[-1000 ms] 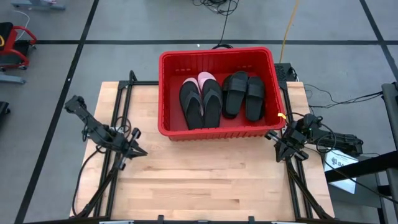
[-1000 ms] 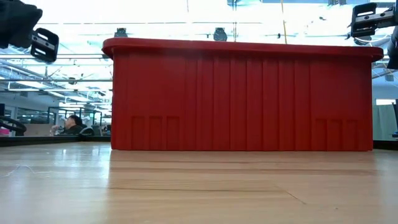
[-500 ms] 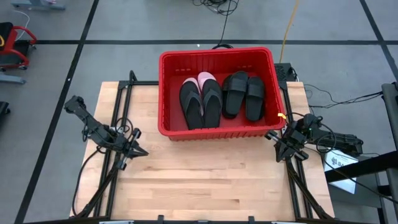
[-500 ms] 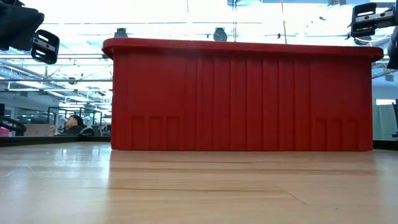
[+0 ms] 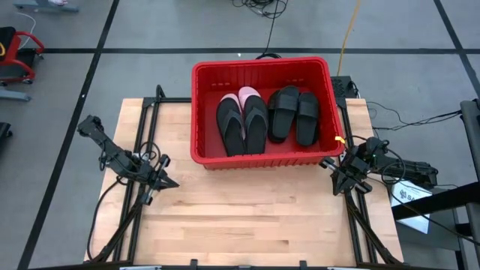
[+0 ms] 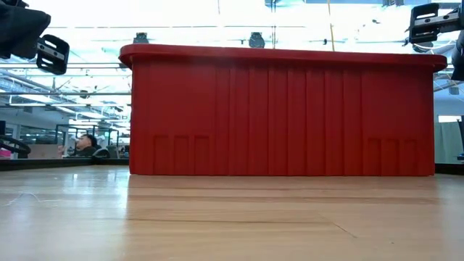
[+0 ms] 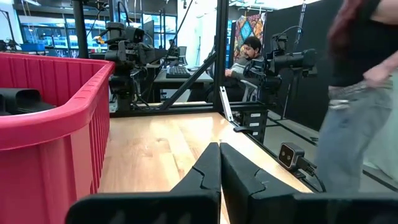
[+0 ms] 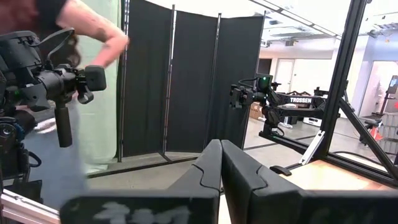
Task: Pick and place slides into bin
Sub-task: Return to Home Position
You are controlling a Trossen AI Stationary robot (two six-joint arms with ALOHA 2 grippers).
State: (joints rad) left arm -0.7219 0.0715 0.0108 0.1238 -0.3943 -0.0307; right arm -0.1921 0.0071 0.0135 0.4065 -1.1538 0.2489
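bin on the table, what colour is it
The bin is solid red all over, which shows best in the high view.

You've got bin (image 5: 259, 63) at table (image 5: 247, 217) far edge, centred. Slides (image 5: 255, 124) in bin: two pairs side by side. Left gripper (image 5: 172, 182) over table, before bin's near-left corner, apart from it. Right gripper (image 5: 325, 162) just beside bin's near-right corner.
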